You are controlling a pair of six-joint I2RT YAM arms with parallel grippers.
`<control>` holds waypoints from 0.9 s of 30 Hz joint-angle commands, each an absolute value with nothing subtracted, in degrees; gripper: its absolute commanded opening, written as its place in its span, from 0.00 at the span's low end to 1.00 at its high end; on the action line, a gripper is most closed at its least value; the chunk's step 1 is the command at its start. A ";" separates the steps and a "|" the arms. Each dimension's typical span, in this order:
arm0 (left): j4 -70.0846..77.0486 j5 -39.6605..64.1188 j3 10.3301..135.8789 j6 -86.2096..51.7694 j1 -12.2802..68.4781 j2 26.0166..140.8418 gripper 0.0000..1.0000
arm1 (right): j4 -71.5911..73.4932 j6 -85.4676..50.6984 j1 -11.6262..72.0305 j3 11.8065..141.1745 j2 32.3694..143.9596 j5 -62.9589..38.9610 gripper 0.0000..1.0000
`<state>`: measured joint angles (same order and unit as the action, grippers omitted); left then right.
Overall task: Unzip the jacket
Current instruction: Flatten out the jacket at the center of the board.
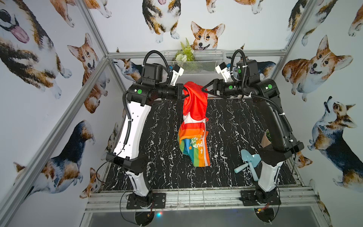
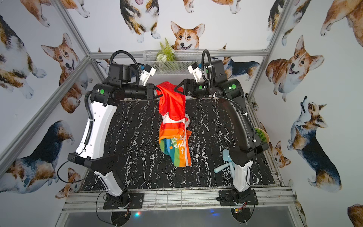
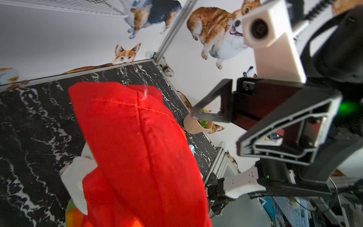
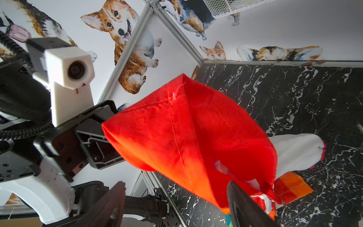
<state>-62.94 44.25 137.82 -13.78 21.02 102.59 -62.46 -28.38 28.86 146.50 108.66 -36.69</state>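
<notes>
Jacket is held up over the middle of the table, gripped by its red hood in the left end effector, whose jaws are pressed together on the fabric. The rainbow-striped part is hung down toward the table, the white zipper running along one edge. The right end effector is held just beside the hood, jaws spread wide, nothing pinched.

text | jacket rainbow stripes | partial: "end", "t"
</notes>
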 commanded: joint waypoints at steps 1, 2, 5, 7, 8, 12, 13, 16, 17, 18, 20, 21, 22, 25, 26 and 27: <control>-64.14 51.25 137.46 -1.40 23.93 101.93 0.00 | -63.37 -24.79 28.88 145.05 108.45 -41.20 0.80; -65.56 51.41 137.41 1.68 24.99 101.87 0.00 | -62.95 -24.51 28.86 144.21 108.24 -42.44 0.80; -68.33 51.86 136.50 7.93 26.86 101.61 0.00 | -62.75 -23.42 28.70 142.47 107.37 -44.27 0.78; -69.49 51.39 135.55 10.84 27.58 101.22 0.00 | -62.67 -23.14 28.32 141.17 106.43 -44.59 0.78; -70.57 50.74 135.44 12.87 28.14 101.11 0.00 | -62.58 -22.97 27.98 140.52 105.83 -44.72 0.78; -74.83 48.45 134.89 18.13 29.00 100.99 0.00 | -61.86 -23.55 26.24 138.34 103.45 -46.05 0.78; -75.08 48.25 134.59 18.83 28.99 100.86 0.00 | -61.50 -23.81 25.77 137.53 102.77 -46.62 0.78; -75.41 48.49 134.64 20.08 29.00 100.90 0.00 | -59.17 -25.29 24.76 133.34 100.39 -50.16 0.78; -75.35 48.88 134.65 20.21 29.00 100.96 0.00 | -58.03 -25.69 24.61 131.39 99.70 -51.43 0.78; -75.23 49.46 134.80 20.38 29.00 101.05 0.00 | -56.98 -26.08 24.62 128.84 98.90 -52.84 0.78; -74.68 50.71 135.00 20.57 29.01 101.14 0.00 | -54.69 -26.76 24.70 124.49 97.60 -55.10 0.78; -74.47 51.23 135.07 20.57 29.06 101.14 0.00 | -54.18 -26.81 24.86 123.39 97.35 -55.51 0.79; -74.21 51.58 135.09 20.50 29.07 101.26 0.00 | -53.70 -26.81 25.16 122.56 97.20 -55.89 0.79; -73.71 52.59 135.33 20.15 29.00 101.82 0.00 | -52.28 -27.26 26.53 120.81 97.34 -57.57 0.80; -73.40 52.90 135.56 19.92 29.00 102.11 0.00 | -51.76 -27.56 26.94 120.20 97.25 -58.08 0.80; -73.18 52.76 135.76 19.69 29.00 102.33 0.00 | -50.93 -28.06 27.30 119.60 97.00 -58.48 0.80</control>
